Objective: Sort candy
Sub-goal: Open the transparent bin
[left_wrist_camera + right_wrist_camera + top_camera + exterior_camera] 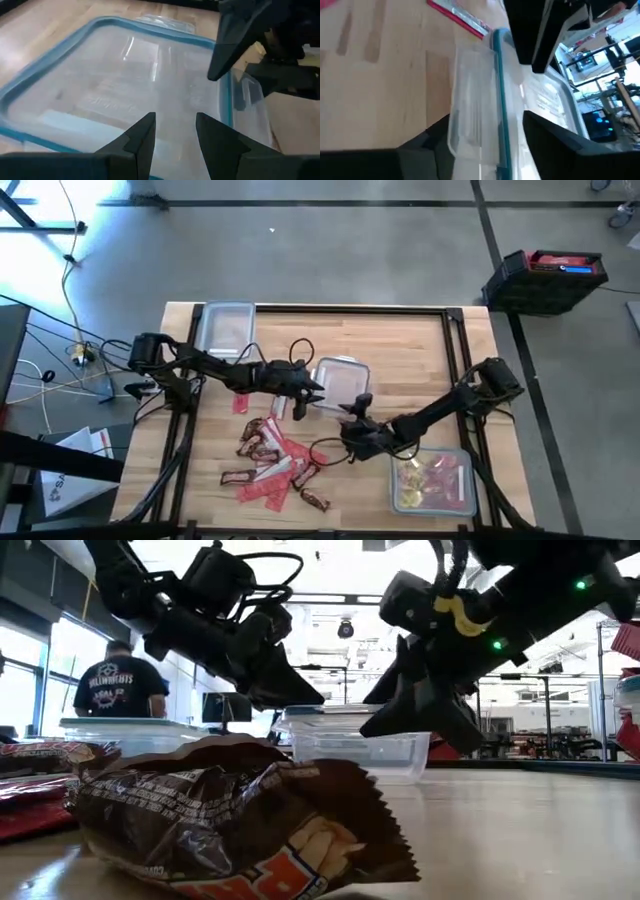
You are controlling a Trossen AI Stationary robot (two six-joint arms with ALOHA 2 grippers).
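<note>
The left pincer (318,392) reaches in over the middle clear box (343,383), its fingers (142,137) parted and holding nothing. The right pincer (352,408) meets that box's near edge, spread wide and empty. The candy (272,463), a loose heap of red and brown packets, lies on the worktop (400,340) nearer than this box. Three boxes show.

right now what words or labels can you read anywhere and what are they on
None can be read in full.
Brown candy wrapper: large orange letters, cut off at the picture's edge; small print blurred.
Person's dark shirt: a white line of print, too blurred.
Papers on the floor: print too small.
</note>
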